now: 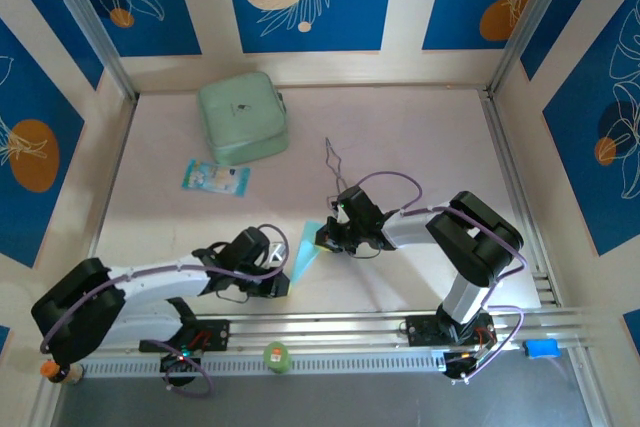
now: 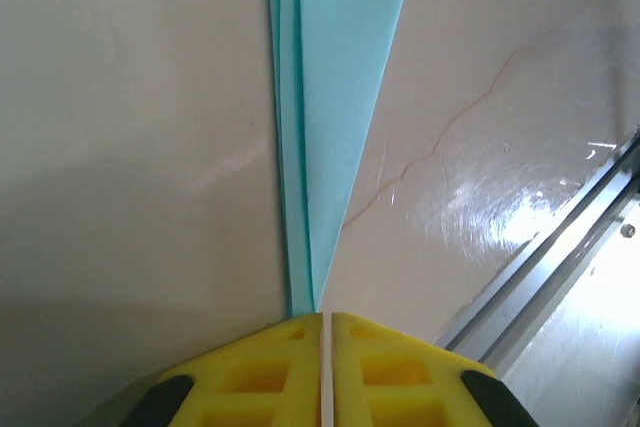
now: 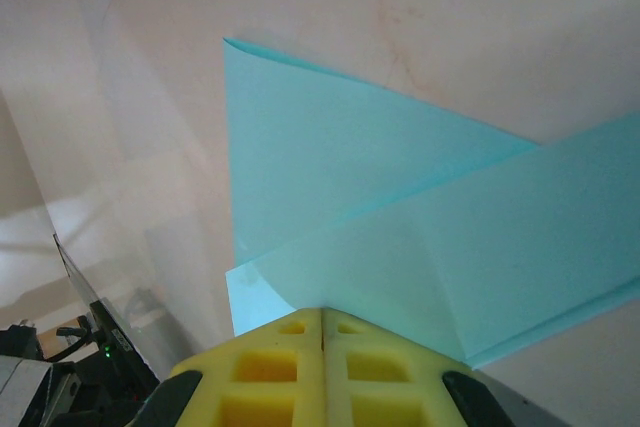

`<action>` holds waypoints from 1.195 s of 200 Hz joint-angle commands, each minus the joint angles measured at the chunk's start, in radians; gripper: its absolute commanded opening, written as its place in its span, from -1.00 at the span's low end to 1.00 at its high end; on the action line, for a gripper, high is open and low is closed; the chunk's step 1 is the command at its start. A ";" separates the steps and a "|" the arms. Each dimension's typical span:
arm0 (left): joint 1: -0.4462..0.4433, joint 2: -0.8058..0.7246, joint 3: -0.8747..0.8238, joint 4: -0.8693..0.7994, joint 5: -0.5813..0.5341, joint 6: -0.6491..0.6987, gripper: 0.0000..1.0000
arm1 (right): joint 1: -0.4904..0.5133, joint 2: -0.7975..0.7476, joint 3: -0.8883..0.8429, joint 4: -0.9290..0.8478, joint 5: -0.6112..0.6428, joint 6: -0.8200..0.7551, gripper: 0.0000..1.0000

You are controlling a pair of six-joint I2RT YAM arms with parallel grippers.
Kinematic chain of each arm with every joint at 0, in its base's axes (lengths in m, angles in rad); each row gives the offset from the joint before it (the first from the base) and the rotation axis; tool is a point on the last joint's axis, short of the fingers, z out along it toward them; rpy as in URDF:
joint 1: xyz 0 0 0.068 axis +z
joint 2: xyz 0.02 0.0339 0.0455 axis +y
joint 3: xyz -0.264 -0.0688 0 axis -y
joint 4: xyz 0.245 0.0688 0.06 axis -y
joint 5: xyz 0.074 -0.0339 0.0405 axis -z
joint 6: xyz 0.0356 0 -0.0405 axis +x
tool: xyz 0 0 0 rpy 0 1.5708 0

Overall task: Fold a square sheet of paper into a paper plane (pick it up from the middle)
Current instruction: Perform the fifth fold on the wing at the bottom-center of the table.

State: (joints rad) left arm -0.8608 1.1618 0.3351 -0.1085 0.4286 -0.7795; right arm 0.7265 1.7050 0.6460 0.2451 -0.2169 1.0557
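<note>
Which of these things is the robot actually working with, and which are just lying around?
In the job:
- paper
- left end effector and right end effector, both working on the paper

Lying about:
- green case
- packet
- tongs

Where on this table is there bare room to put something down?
Widest bare stretch: far right, between the metal tongs and the right wall. Smaller patch: between packet and left arm. Crowded: near middle, where left gripper and right gripper work on the folded cyan paper.
</note>
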 commanded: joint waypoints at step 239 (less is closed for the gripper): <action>0.053 0.385 0.172 0.150 -0.037 0.091 -0.80 | -0.030 -0.002 -0.035 -0.124 0.069 -0.011 -0.95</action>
State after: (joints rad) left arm -0.8135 1.5818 0.5770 0.1486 0.4065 -0.7223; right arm 0.7067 1.6962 0.6453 0.2298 -0.2115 1.0550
